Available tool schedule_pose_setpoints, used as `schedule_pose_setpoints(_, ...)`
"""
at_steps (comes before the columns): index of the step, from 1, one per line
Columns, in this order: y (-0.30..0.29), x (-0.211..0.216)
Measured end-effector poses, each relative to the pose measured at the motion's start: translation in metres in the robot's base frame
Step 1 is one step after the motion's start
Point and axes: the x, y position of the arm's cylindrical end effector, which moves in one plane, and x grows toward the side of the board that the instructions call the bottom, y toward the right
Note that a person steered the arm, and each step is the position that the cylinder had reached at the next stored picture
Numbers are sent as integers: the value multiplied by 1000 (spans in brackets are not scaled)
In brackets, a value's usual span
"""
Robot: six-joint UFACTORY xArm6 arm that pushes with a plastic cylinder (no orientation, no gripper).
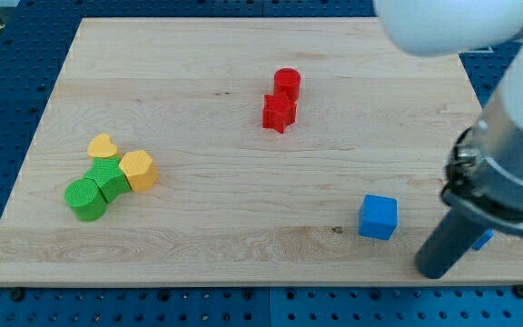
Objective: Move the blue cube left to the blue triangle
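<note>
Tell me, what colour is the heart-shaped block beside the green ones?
Yellow. The small yellow heart-shaped block shows plainly in the camera view, toward the view's left.

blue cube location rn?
The blue cube sits on the board at the view's lower right, just left of my tip, far right of the red blocks.

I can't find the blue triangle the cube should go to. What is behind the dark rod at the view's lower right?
A small blue piece peeks out from behind the dark rod, right of the blue cube. Its shape is mostly covered, so I cannot confirm a triangle. My tip sits right of the cube.
</note>
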Motion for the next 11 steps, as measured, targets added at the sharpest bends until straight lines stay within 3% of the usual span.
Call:
schedule_pose_setpoints(2,-58,-23)
schedule_pose_setpoints(5,-66,-42)
schedule_pose_setpoints(7,-116,-66)
schedule_pose_setpoints(8,-117,-71)
schedule_pose_setpoints(11,-35,-59)
